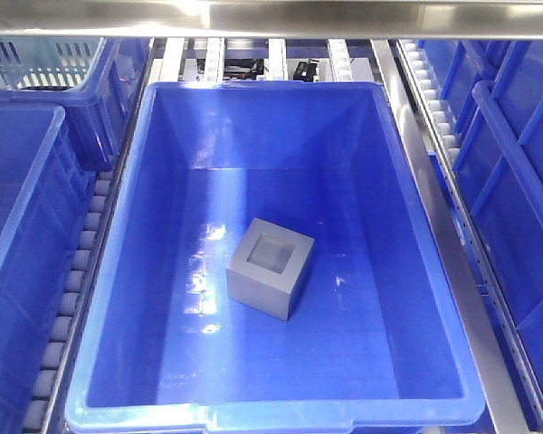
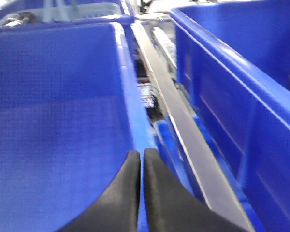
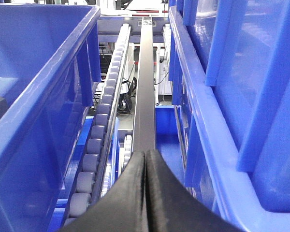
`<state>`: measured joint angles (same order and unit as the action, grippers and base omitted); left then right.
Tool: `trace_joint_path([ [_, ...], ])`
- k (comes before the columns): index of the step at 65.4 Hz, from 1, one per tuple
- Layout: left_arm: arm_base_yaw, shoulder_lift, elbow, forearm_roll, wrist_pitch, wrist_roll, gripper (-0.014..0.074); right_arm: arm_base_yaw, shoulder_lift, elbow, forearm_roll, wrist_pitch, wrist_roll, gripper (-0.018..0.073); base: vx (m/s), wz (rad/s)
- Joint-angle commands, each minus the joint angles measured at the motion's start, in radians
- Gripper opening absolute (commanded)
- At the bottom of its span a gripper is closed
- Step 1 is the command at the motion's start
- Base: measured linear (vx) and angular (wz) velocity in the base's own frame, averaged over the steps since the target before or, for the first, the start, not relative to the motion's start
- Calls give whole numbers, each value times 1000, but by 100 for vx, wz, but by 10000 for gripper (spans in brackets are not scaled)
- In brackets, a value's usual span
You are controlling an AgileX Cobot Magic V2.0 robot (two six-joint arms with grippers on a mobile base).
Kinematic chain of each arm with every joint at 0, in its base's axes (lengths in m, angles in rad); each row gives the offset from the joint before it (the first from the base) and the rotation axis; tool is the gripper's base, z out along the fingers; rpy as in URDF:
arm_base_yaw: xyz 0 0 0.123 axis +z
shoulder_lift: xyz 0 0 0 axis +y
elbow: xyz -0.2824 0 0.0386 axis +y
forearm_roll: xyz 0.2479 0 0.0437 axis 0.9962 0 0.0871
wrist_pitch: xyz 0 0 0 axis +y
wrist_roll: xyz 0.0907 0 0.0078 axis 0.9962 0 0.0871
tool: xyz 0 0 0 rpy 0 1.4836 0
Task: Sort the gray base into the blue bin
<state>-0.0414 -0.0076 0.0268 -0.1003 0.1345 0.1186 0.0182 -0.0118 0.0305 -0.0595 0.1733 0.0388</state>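
Gray base sits recess-up on floor of blue bin — sorted, by the look. Left gripper and right gripper pressed together, empty — parked over the gaps beside the bin.

Left end effector closed; right end effector closed

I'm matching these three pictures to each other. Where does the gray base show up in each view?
Front view: gray base sits mid-floor of the blue bin, recess up.
Left wrist: only a sliver at the right edge.
Right wrist: only a dark corner at the left edge, possibly it; cannot tell.
Shared landmark: the blue bin's rim.
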Motion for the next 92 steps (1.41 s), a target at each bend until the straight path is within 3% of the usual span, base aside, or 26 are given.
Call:
trace_joint_path([
  [1,19,-19,29,32,-103,-56,-6,-5,-11,14,-6,-74,-5,-9,0,0],
  [8,28,-20,29,100,-102,-127,-6,-5,-11,14,-6,-74,-5,-9,0,0],
  [24,87,-20,29,100,-102,-130,-6,-5,-11,14,-6,-75,-5,-9,0,0],
  [40,92,-20,30,100,-114,-133,-6,-5,-11,14,-6,-75,-5,-9,0,0],
  [55,92,-20,31,123,-134,-228,-6,-5,-11,14,-6,-75,-5,-9,0,0],
  [92,92,-20,31,122,-129,-232,-6,-5,-11,14,-6,-75,-5,-9,0,0],
])
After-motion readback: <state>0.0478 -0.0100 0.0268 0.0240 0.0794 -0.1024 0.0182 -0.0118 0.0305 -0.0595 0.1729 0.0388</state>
